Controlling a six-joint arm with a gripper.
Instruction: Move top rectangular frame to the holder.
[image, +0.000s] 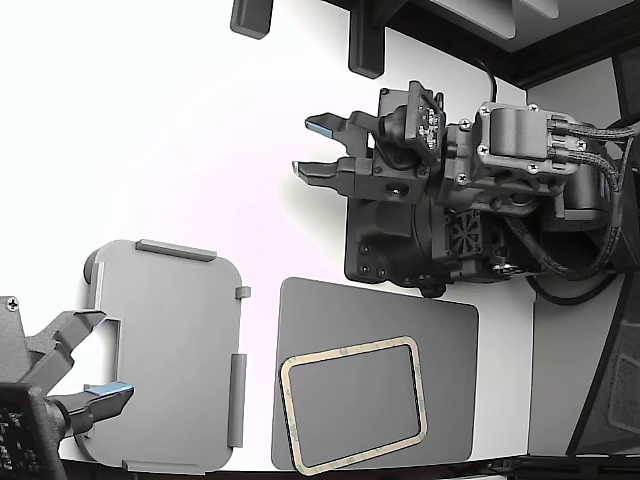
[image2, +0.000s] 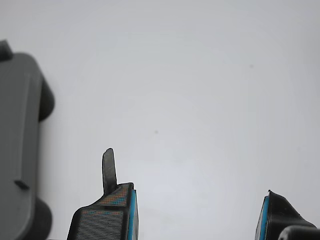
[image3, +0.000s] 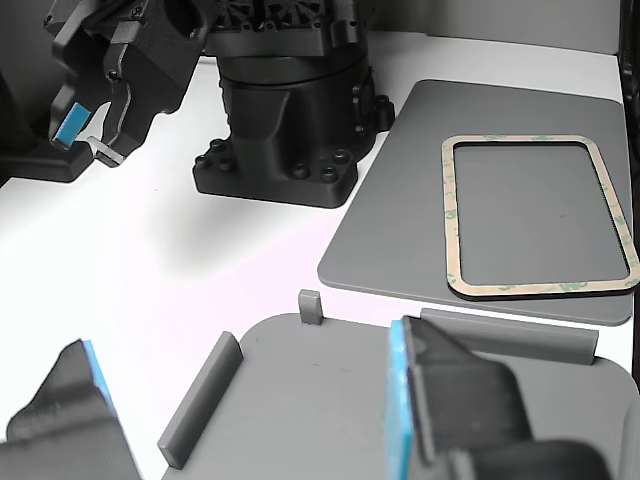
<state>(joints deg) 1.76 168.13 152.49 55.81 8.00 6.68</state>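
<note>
The top rectangular frame (image: 346, 351), a tan-bordered rounded rectangle with greenish patches, lies flat on a dark grey mat (image: 380, 305) at the front. It also shows in the other view (image3: 520, 140). The holder (image: 170, 340), a light grey plate with raised tabs, lies to the exterior view's left of the mat and shows in the other view (image3: 300, 400). My gripper (image: 305, 146) hangs open and empty over the white table behind both, well away from the frame. The wrist view shows its blue-padded fingers (image2: 125, 210) apart above bare table, and the other view shows my gripper at upper left (image3: 90, 135).
A second arm's open gripper (image: 90, 355) hovers over the holder's left part. My arm's black base (image: 400, 240) stands just behind the mat. Dark blocks (image: 250, 15) sit at the table's back edge. A grey rounded plate edge (image2: 20, 140) shows in the wrist view.
</note>
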